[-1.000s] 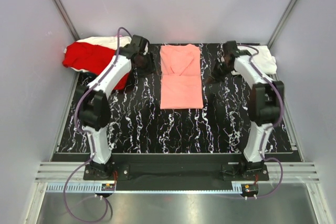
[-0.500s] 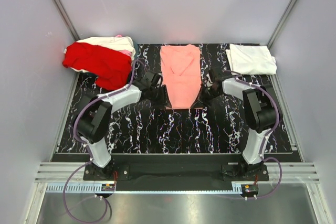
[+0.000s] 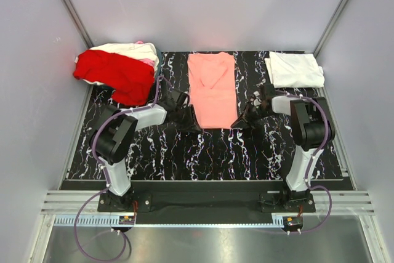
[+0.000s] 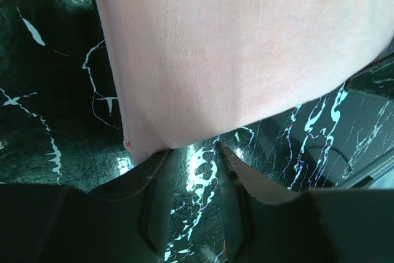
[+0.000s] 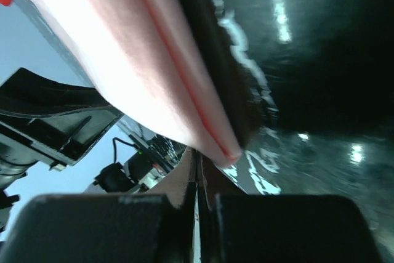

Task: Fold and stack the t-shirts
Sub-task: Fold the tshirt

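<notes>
Salmon shirt [image 3: 212, 90] lies part-folded in a long strip on the bench [image 3: 184, 158], between the two end effectors, near hem right at their tips

Left end effector [image 4: 192, 152] – jaws apart at a narrow gap, bench showing between them, near left corner of the shirt just ahead of the tips, not clamped. Right end effector [image 5: 197, 152] – shut tight at the near right corner; cannot tell if any cloth is caught

Risks, my read:
- right closed on nothing or only the hem edge, so it slips out on the lift
- left catches only the top layer, so the fold opens
- one side lifts without the other, so the fold goes skew

Red shirt [image 3: 114, 72] heaped beyond and left of the left end effector; white shirt [image 3: 295, 69] folded beyond the right one

No brand, label or writing readable anywhere
</notes>
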{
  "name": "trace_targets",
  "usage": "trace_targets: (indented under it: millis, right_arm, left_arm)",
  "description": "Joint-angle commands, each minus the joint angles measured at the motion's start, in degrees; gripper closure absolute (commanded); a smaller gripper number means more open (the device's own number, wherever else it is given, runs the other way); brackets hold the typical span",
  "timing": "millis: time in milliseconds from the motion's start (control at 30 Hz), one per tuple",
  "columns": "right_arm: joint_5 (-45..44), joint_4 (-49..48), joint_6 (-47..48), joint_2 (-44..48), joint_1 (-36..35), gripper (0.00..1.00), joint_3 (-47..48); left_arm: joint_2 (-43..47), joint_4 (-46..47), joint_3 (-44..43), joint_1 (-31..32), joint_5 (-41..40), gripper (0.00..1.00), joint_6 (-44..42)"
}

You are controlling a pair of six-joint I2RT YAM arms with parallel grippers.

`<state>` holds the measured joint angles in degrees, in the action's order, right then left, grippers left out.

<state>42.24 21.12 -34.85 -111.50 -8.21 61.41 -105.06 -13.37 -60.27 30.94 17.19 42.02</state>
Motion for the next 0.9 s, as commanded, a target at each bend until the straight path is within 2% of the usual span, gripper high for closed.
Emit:
trace_targets:
  millis: [0, 133, 267, 300, 333, 367, 400, 467, 667, 867]
  right_arm:
    - [6.5, -2.1, -0.5, -0.4, 3.0, 1.00, -1.6]
    - [5.9, 4.7, 2.6, 1.9, 3.8, 1.00, -1.1]
    - [-6.7, 11.6, 5.6, 8.0, 3.7, 1.00, 0.3]
    - [-8.0, 12.1, 5.5, 9.3, 3.7, 0.91, 0.2]
    - [-8.9, 12.4, 5.5, 11.8, 3.7, 0.77, 0.0]
    - [-10.1, 12.5, 5.3, 12.6, 3.7, 0.53, -0.2]
    - [-10.4, 12.5, 5.4, 13.2, 3.7, 0.47, -0.4]
    - [-10.0, 12.1, 6.0, 13.8, 3.7, 0.40, -0.4]
    - [-9.7, 11.7, 7.0, 9.4, 3.8, 0.39, 1.8]
    - [-9.3, 10.6, 7.4, 3.7, 3.6, 0.45, 4.6]
  left_arm:
    - [2.8, -2.4, 1.8, -0.1, -1.6, 0.62, -2.3]
    - [7.0, -7.9, 1.0, 0.0, -5.3, 0.62, -3.2]
    - [14.8, -12.5, 2.0, 0.0, -13.2, 0.57, -3.1]
    - [16.1, -12.2, 2.5, -0.1, -13.8, 0.55, -2.9]
    - [17.2, -11.8, 3.1, 0.0, -14.0, 0.51, -2.6]
    - [18.6, -10.6, 4.1, -0.1, -14.4, 0.45, -2.1]
    - [18.9, -9.9, 4.5, -0.1, -14.1, 0.37, -1.9]
    - [18.1, -7.1, 5.3, -0.7, -11.1, 0.36, -1.0]
    - [13.8, -0.8, 7.4, -1.1, -8.0, 0.37, 0.3]
    - [11.6, 2.4, 8.5, -1.8, -8.0, 0.39, 1.2]
